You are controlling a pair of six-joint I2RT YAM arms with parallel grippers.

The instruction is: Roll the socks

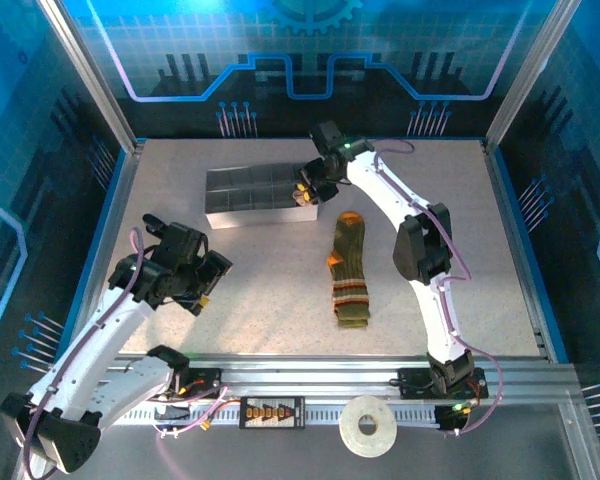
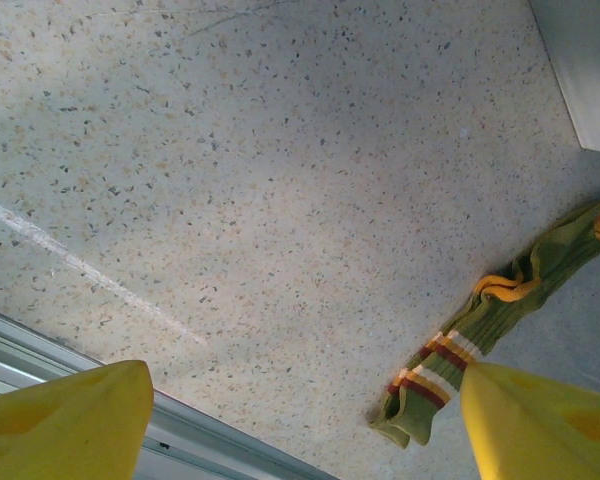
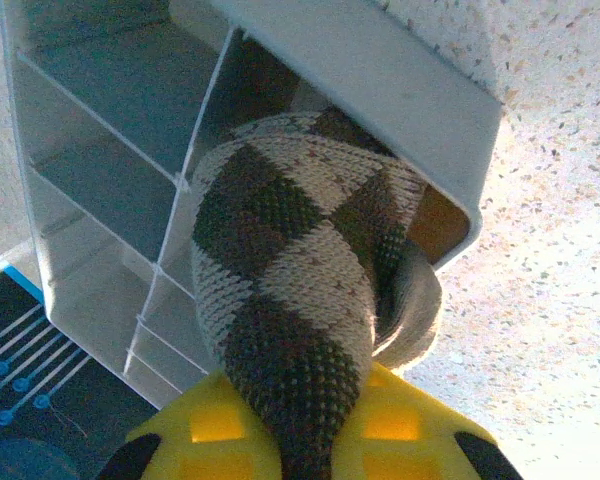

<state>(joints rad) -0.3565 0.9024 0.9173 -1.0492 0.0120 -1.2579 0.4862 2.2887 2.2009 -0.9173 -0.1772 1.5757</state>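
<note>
Sock [image 3: 290, 300], argyle, tight in right gripper [image 3: 302, 435] at tray [image 3: 380, 70]; left gripper [image 2: 305, 425] wide open, empty.

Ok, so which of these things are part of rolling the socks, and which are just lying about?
Part of the job:
argyle sock, gripped by the right end effector
olive green sock, lying loose on the table
grey divided tray

Just lying about:
white tape roll
</note>
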